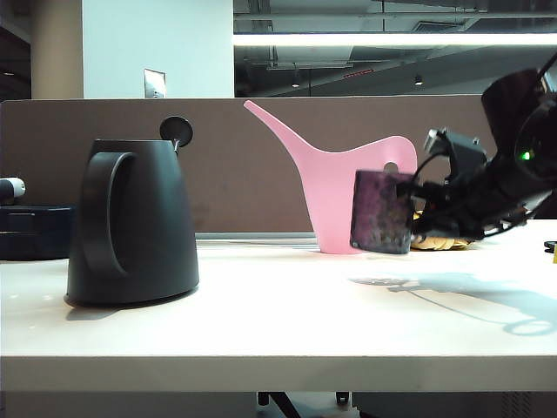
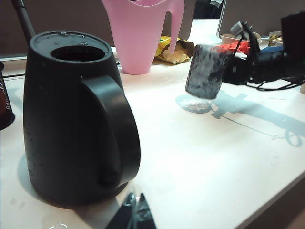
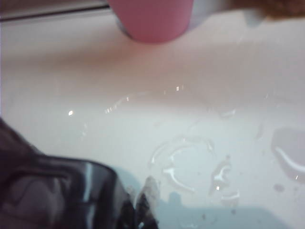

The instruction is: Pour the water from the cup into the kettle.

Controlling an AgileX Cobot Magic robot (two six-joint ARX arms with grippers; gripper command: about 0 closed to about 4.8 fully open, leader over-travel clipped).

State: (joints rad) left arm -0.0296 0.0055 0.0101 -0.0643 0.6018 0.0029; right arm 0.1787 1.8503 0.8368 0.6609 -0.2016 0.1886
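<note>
The black kettle [image 1: 130, 222] stands at the table's left with no lid on it, so its round top opening [image 2: 78, 52] is uncovered. The dark mottled cup [image 1: 381, 212] hangs roughly upright just above the table, in front of the pink watering can and well to the right of the kettle. My right gripper [image 1: 416, 205] reaches in from the right and is shut on the cup [image 2: 206, 71] at its handle side. In the right wrist view the cup [image 3: 57, 195] is a dark blur beside the right gripper [image 3: 140, 210]. My left gripper [image 2: 135, 214] hovers beside the kettle [image 2: 71, 119], its fingers together and empty.
A pink watering can [image 1: 335, 192] stands behind the cup against the brown partition. Water puddles [image 3: 181, 167] lie on the table under the cup. A yellow snack packet [image 2: 174, 50] and small clutter sit at the back right. Dark boxes [image 1: 26, 231] lie far left.
</note>
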